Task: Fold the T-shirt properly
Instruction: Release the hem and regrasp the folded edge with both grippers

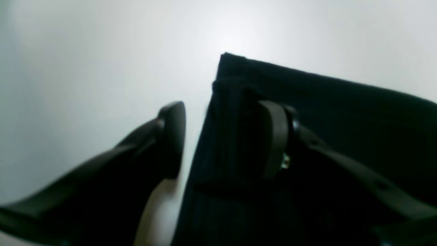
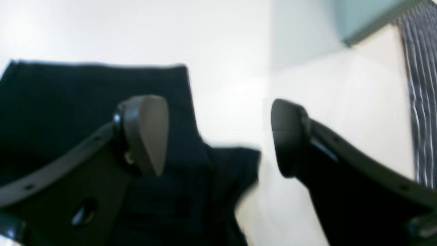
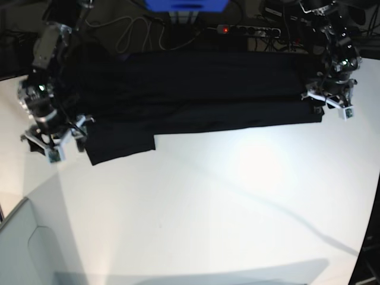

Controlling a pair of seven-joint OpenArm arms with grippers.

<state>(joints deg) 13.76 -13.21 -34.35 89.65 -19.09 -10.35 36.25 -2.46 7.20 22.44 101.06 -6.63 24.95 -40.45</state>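
The T-shirt [image 3: 196, 89] lay spread along the far edge of the white table [image 3: 237, 202], folded into a long black band, plain side up, with a sleeve flap [image 3: 119, 145] jutting toward the near side at the right arm's end.

The left gripper [image 1: 225, 136] stood with its jaws parted. Between them ran the straight side edge of the cloth: one finger [image 1: 276, 136] sat over the black fabric, the other [image 1: 172, 136] over bare table just beside that edge. A squared corner of the shirt [image 1: 227, 59] lay just beyond the fingertips. Whether the finger over the cloth touched it could not be told from the blurred view.

The right gripper [image 2: 222, 136] also had its jaws wide apart, nothing clasped between them. One finger [image 2: 146, 133] hovered over the shirt, the other [image 2: 290, 136] over the pale tabletop. The sleeve flap reached into the gap between the jaws, its edge ending short of the finger on the table side. Past that finger, at the picture's margin, hung a striped cloth [image 2: 420, 95]
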